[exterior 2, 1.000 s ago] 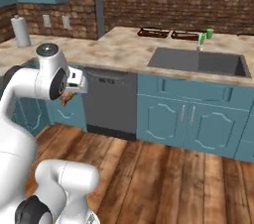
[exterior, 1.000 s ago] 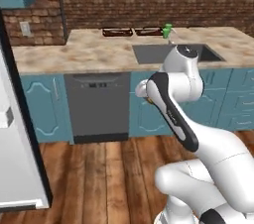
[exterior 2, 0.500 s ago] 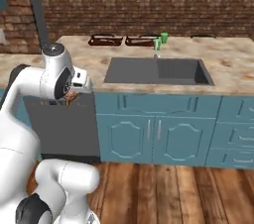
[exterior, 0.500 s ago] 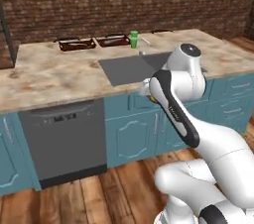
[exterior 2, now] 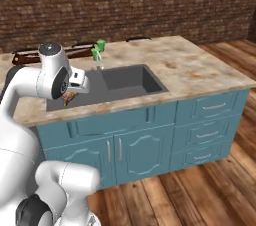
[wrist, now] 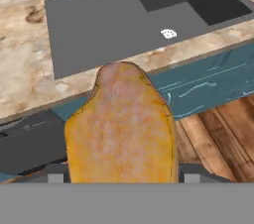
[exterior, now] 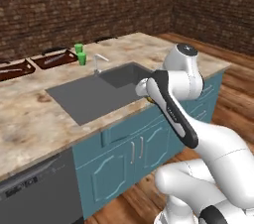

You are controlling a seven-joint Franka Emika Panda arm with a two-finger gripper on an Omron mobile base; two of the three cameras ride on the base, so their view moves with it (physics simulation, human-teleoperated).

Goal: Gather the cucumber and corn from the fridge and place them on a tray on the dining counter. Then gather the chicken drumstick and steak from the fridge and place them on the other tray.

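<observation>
The chicken drumstick (wrist: 121, 126) sits clenched in the pincer (wrist: 121, 181), thick golden end up toward the hand camera, carried in front of the arm at about the height of the counter (exterior: 30, 124) edge. It is held tucked close to the arm, probably so it travels safely while the base turns. In the left base view only a sliver of it (exterior 2: 68, 97) peeks out under the wrist. The fingers themselves show on both sides of the meat, but how deep the grip goes is hard to tell.

Beyond it lies the dark sink (exterior: 94, 91) with its faucet (exterior: 97, 61). Two green cups (exterior: 80, 54) stand behind, and beside them two dark trays (exterior: 53, 59), one cut off by the frame; what they hold is too small to make out.
</observation>
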